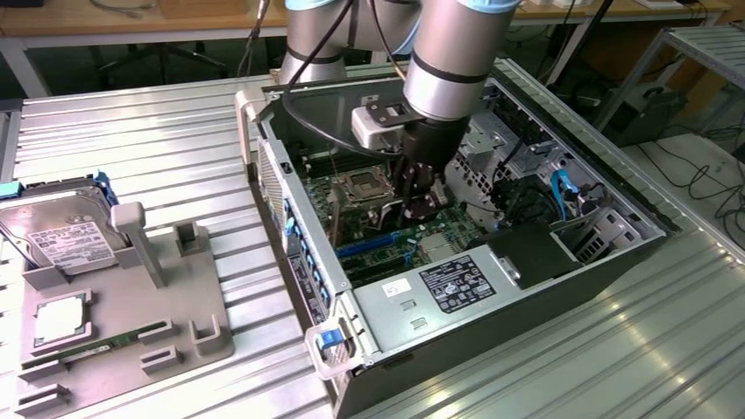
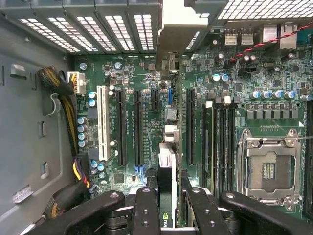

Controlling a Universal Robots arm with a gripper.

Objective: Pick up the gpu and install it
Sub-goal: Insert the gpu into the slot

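On the exterior view's left, the grey fixture tray point(image 1: 174, 305) holds the hard drive point(image 1: 58, 231) and a green memory stick point(image 1: 99, 347). To the right, my claw point(image 1: 417, 202) is down inside the open computer case point(image 1: 489, 340), pinching the gpu point(image 2: 167, 161) edge-on (bracket toward the rear grilles) over the motherboard point(image 2: 142, 73) slots, beside the empty CPU socket point(image 2: 269, 169).

Single arm point(image 1: 448, 52) reaches steeply downward from the upper part of the exterior view, wrist near vertical, a pale camera block mounted beside it. Gripper point(image 1: 417, 202) points straight down, low. In the wrist view the black fingers point(image 2: 146, 210) stand narrowly apart, clamped on either face of a thin upright card held edge-on between them
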